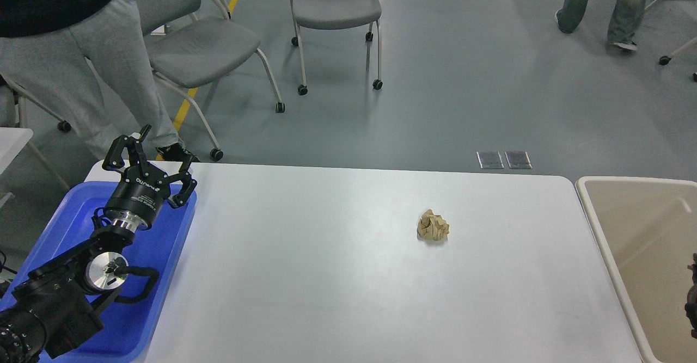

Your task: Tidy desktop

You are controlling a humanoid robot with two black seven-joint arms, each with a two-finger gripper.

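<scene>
left pincer (151,159): spread wide, empty, above blue plastic tray (163,276) | right pincer: unseen | crumpled tan paper ball (433,226): on smooth white desk (326,276)

Grey wheeled chairs (335,4) stand on a grey floor (463,80) crossed by a yellow line (188,104).

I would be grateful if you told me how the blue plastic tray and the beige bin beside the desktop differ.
The blue plastic tray is bright blue and sits at the left end of the white desktop; the beige bin is pale and sits at the right end. The open left gripper hangs over the tray; the bin has only a dark part at its right edge. Both are rounded rectangles.
</scene>
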